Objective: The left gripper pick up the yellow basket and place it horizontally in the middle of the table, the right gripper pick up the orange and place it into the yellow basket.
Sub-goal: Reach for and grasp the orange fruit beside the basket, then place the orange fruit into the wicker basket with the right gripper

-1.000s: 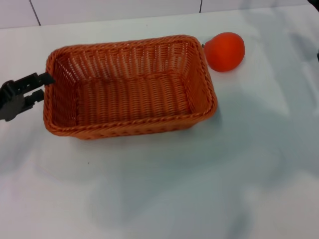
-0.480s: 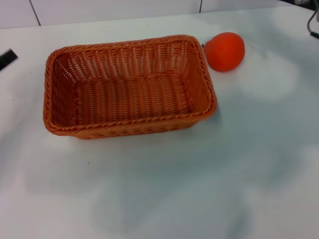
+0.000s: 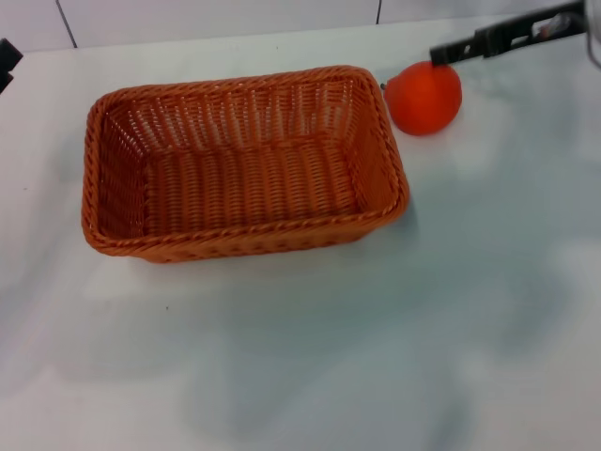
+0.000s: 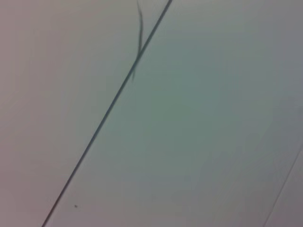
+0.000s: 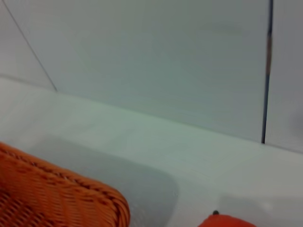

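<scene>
The basket [image 3: 244, 160], orange-brown wicker, stands empty and lengthwise on the white table [image 3: 376, 357], left of centre. The orange [image 3: 425, 97] lies on the table just beyond the basket's far right corner, not touching it. My right gripper [image 3: 446, 52] reaches in from the top right as a thin black bar, its tip just above the far side of the orange. My left gripper [image 3: 6, 58] shows only as a dark bit at the far left edge, away from the basket. The right wrist view shows a basket corner [image 5: 57, 198] and the top of the orange [image 5: 227, 221].
A white tiled wall with dark seams [image 3: 378, 9] runs behind the table. The left wrist view shows only a pale surface with a dark seam [image 4: 109, 111].
My left gripper has drawn back from the basket's left rim to the far left edge. My right arm has come in from the top right to just above the orange. Basket and orange have not moved.
</scene>
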{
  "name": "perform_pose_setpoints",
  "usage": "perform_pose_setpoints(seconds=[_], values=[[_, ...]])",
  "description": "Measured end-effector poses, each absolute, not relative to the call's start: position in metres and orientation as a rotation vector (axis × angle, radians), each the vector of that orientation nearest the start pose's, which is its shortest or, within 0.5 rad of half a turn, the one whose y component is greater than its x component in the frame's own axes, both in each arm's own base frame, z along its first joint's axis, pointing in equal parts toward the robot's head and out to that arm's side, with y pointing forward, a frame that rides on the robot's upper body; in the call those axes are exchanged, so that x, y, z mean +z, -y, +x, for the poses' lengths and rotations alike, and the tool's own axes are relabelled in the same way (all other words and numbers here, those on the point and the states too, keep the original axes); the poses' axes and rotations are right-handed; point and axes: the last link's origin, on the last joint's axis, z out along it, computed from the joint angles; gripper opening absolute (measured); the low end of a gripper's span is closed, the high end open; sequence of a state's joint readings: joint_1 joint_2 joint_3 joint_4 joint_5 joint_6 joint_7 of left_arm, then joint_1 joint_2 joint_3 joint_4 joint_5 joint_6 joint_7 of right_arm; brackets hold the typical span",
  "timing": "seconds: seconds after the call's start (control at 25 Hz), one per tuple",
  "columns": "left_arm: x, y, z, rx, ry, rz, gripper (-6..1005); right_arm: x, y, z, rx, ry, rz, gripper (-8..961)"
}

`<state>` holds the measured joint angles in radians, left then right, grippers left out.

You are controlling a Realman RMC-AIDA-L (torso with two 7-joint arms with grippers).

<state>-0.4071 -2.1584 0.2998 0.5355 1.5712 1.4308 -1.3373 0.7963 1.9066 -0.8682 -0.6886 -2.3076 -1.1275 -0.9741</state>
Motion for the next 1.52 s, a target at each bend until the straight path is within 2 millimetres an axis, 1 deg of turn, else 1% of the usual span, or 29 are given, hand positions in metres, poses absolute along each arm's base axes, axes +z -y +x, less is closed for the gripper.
perform_pose_setpoints(seconds=[0.4, 0.72, 0.88, 1.16, 1.24, 1.32, 1.44, 1.52], values=[[0.047, -0.323, -0.313, -1.255, 0.923, -1.789, 662, 0.028, -0.448, 0.248, 0.95, -2.746, 1.243, 942], [0.047, -0.324, -0.312, -1.274, 0.942, -1.783, 660, 0.005, -0.448, 0.257, 0.985, -2.705, 1.24, 769], [0.047, -0.324, -0.312, -1.275, 0.941, -1.784, 660, 0.0, -0.448, 0.256, 0.995, -2.711, 1.223, 614], [0.046, -0.326, -0.311, -1.274, 0.943, -1.784, 659, -0.001, -0.447, 0.255, 1.005, -2.722, 1.226, 329], [0.045, -0.326, -0.31, -1.277, 0.948, -1.783, 658, 0.0, -0.448, 0.255, 1.021, -2.723, 1.241, 289], [0.044, -0.327, -0.311, -1.282, 0.956, -1.781, 658, 0.005, -0.45, 0.257, 1.063, -2.732, 1.295, 248], [0.044, -0.327, -0.311, -1.284, 0.959, -1.778, 658, 0.02, -0.451, 0.262, 1.163, -2.785, 1.445, 198], [0.045, -0.327, -0.311, -1.289, 0.957, -1.772, 658, 0.032, -0.45, 0.262, 1.221, -2.864, 1.533, 179]])
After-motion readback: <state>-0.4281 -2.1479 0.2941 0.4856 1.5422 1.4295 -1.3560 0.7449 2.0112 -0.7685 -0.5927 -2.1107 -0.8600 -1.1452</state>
